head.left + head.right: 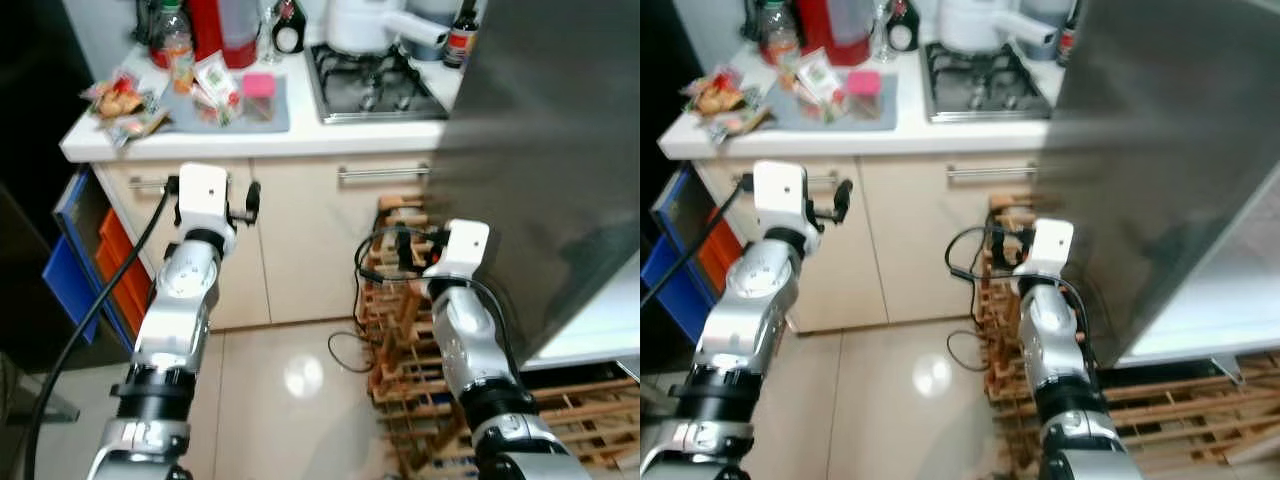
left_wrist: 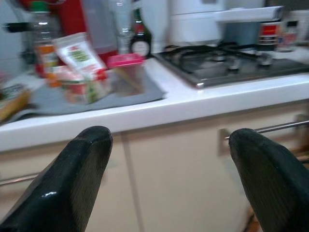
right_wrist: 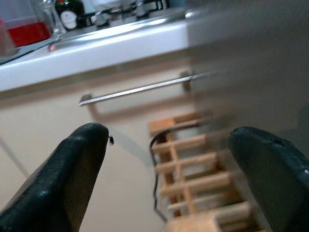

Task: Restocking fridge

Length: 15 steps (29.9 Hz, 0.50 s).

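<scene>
Both pincers, left pincer [image 2: 166, 181] and right pincer [image 3: 186, 181], spread empty before the counter [image 1: 300, 135] beside the fridge door [image 1: 540, 150].

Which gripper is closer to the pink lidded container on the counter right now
Left. The left gripper is raised before the cabinet just below the pink lidded container; the right gripper is lower, off to the right by the wooden rack.

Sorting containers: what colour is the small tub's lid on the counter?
Pink lid, clearest in the left wrist view.

Grey fridge door [image 1: 540, 150] open at right; snack packets [image 1: 125, 100] on white counter [image 1: 300, 140].
</scene>
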Tool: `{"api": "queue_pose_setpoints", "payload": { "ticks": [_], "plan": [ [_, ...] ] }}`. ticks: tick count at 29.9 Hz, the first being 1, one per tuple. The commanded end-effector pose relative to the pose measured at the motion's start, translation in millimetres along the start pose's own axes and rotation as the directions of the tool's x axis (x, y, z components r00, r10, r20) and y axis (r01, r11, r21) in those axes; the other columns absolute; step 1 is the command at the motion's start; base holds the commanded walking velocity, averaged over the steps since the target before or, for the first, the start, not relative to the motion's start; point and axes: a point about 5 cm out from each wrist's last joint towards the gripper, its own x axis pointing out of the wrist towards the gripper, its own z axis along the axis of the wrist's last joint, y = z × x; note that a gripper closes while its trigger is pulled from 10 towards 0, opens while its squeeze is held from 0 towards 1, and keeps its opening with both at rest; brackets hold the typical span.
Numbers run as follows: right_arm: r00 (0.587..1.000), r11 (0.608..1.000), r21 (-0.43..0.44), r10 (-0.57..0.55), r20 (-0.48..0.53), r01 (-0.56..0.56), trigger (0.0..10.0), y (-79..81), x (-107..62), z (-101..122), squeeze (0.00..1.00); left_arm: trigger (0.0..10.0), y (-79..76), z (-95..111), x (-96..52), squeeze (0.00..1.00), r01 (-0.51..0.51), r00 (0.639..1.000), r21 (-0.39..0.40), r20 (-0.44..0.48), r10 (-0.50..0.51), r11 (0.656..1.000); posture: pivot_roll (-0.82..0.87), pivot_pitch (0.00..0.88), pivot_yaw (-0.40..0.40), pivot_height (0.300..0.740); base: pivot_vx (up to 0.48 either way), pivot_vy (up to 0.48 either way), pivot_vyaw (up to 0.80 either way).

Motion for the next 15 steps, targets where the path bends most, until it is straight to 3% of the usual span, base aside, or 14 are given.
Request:
{"api": "queue_pose_setpoints", "payload": {
  "ticks": [1,7,15],
  "plan": [
    [0.999,0.999,0.006,0.038,0.030,-0.038,10.0,15.2,5.0,6.8,0.09,10.0,6.7,-3.6,-1.2,0.00,-0.010,1.000,-0.023,-0.019,0.009,1.000,0.07,0.000,0.020,0.740,0.000,0.000,0.70],
    [0.998,0.998,-0.011,0.057,0.035,-0.057,10.0,16.4,6.0,8.3,0.08,10.0,2.8,-4.2,1.8,0.00,-0.025,0.999,-0.023,-0.029,0.024,0.999,0.04,0.000,-0.013,0.740,0.000,0.400,0.65],
    [0.998,0.999,-0.002,0.044,0.052,-0.044,10.0,12.4,6.1,10.6,0.06,10.0,-5.6,-0.3,5.5,0.00,0.030,0.999,0.014,-0.028,-0.030,0.999,0.02,0.000,-0.002,0.740,0.000,0.480,0.00]
  ]
}}
